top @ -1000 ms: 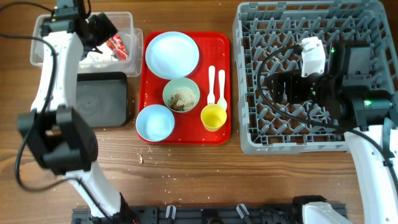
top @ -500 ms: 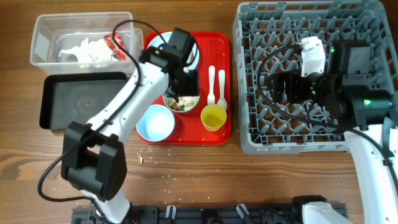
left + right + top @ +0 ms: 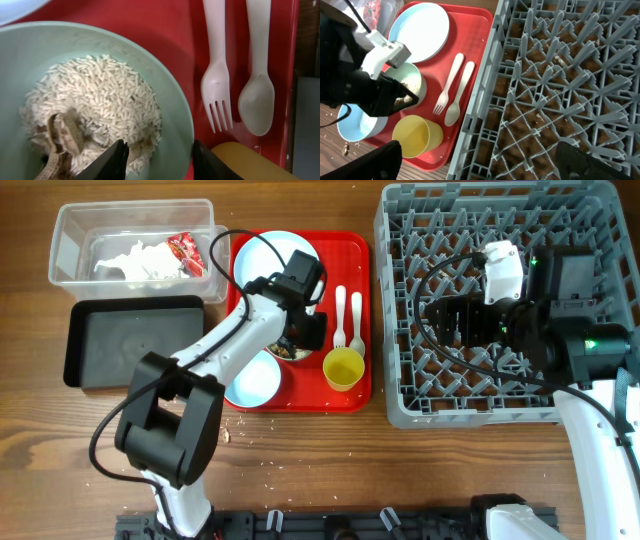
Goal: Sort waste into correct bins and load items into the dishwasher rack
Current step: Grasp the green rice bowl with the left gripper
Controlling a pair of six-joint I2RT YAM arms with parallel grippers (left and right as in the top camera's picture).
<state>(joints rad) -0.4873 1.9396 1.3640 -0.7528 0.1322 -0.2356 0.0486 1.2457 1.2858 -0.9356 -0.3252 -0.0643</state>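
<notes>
My left gripper (image 3: 160,161) is down on the pale green bowl (image 3: 176,102) holding rice scraps (image 3: 100,97) and brown peel. One finger sits in the rice and the other is just outside the rim, and the jaws are still closing on the bowl's wall. From overhead the gripper (image 3: 304,330) hides most of that bowl (image 3: 281,352). White fork (image 3: 216,95), spoon (image 3: 256,100) and yellow cup (image 3: 250,162) lie just to the right. Pale blue plate (image 3: 268,262) and blue bowl (image 3: 250,378) share the red tray (image 3: 361,250). My right gripper (image 3: 482,160) hangs wide open over the grey rack (image 3: 400,412), holding nothing.
The clear tub (image 3: 68,222) at the back left holds a crumpled napkin (image 3: 130,260) and a red wrapper (image 3: 187,252). A black tray (image 3: 135,340) lies in front of it. Crumbs dot the wood near the red tray's front left corner.
My left arm swung from the clear tub over to the red tray and came down on the rice bowl. Its jaws narrowed around the bowl's rim. The right arm stayed still.
</notes>
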